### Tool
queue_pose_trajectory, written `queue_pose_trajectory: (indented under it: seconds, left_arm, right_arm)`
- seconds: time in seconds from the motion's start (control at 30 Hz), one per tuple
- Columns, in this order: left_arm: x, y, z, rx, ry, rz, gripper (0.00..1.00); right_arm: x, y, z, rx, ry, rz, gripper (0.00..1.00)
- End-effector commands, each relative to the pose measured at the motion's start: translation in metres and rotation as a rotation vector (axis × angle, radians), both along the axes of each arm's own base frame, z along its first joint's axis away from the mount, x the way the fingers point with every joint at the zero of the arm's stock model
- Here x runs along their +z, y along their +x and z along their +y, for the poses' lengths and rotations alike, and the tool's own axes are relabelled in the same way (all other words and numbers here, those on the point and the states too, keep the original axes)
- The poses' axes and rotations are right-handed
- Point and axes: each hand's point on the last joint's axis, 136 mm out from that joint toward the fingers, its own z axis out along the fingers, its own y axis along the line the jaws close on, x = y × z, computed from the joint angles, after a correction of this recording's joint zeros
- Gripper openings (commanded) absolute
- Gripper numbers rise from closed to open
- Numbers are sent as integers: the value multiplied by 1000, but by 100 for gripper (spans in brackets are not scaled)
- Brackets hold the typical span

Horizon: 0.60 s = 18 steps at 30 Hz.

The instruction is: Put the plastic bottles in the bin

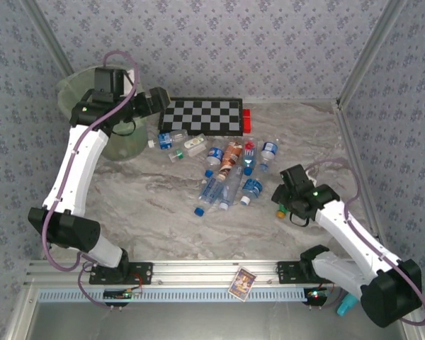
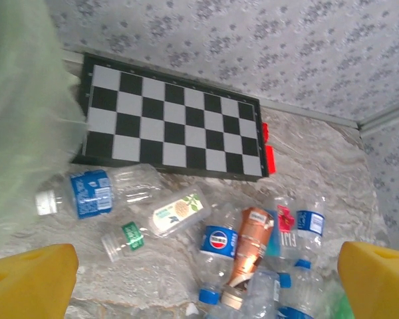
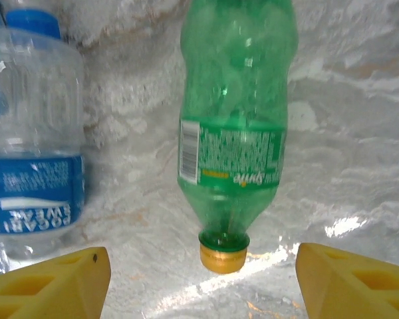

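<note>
The worktop [image 1: 156,212] is a grey-and-cream marbled sheet, shiny enough to throw white glare in the right wrist view. Pale walls [image 1: 234,42] papered with small flower sprigs close it in on three sides, with a slanting metal post [image 1: 368,53] at the far right corner. A ridged metal rail [image 1: 198,270] runs along the near edge, and a small picture card [image 1: 241,282] lies on it.

The bin [image 1: 74,88] stands at the far left corner, beside the checkerboard [image 1: 202,115]. Most plastic bottles [image 1: 230,170] lie scattered mid-worktop, just in front of the board.

The left gripper [image 2: 206,279] hangs beside the bin's filmy wall, fingers spread wide and empty. The right gripper [image 3: 203,286] is low over the worktop, fingers apart on either side of a lying green bottle's [image 3: 236,133] gold cap, not touching it.
</note>
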Motion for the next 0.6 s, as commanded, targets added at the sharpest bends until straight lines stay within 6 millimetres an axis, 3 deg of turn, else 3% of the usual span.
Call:
queue_pose_trajectory:
  seconds: [0.0,0.17,0.3,0.57]
  left_arm:
    - [18,-11,-15,-38,-48,-47,100]
    - [8,-18,-28,-67,-69,-17,100]
    - [7,-25,-34,-90,-75,-9,100]
    - [0,-46,-42,-117,-73,13,100]
  right_arm:
    - [-7,-5,1,-57,20,-17,66]
    - [-23,-16,3,-60,-5,-14,61]
    - [-38,-15,11,-45,34,-20,56]
    - [-57,-16,7,-58,14,22,49]
